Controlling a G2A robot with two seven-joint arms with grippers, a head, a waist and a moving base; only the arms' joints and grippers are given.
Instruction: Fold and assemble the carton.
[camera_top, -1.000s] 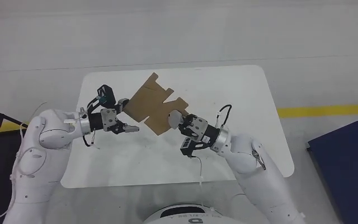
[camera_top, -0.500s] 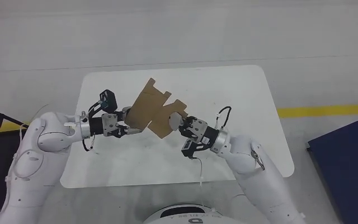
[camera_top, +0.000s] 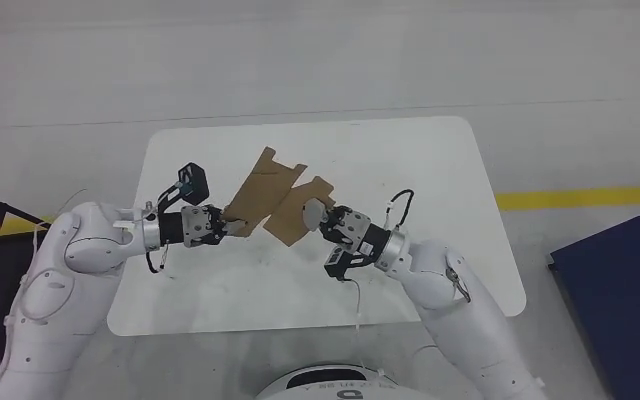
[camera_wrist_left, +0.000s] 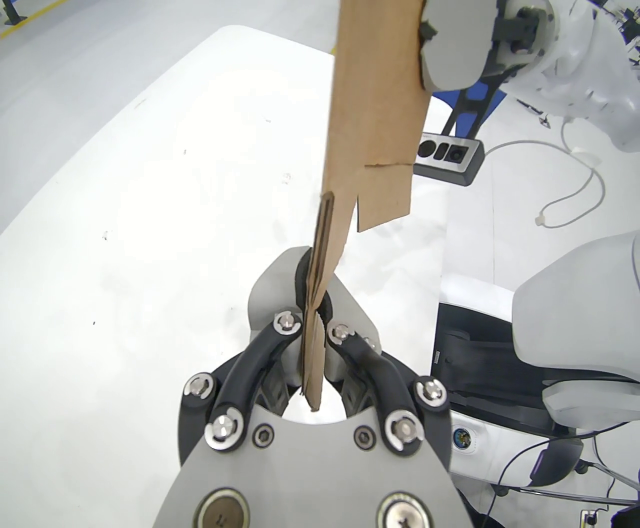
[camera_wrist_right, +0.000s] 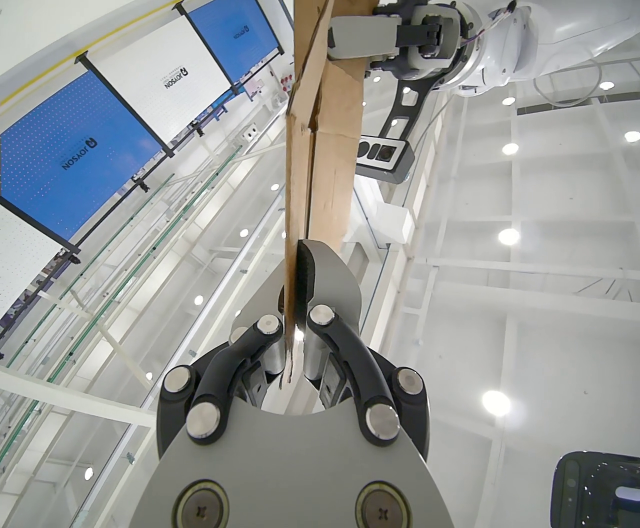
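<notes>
Left claw (camera_top: 228, 226) is now pinching the left edge of the carton (camera_top: 275, 190). A second ago it was hanging spread just beside that edge, so this grip is new. From my left wrist, the flat cardboard is sitting between both pads with the jaws closed on it.

My right claw (camera_top: 315, 216) is keeping its clamp on the carton's near right corner, same as before.

I am holding the carton between my two arms over the middle of the bench (camera_top: 430, 160), apparently clear of the surface. It is tipping steeper and looking narrower from above than it did.

It is lying flat still, no panel opening. With both ends gripped, I judge I am getting set to work the blank open. Folding proper is not yet starting.
</notes>
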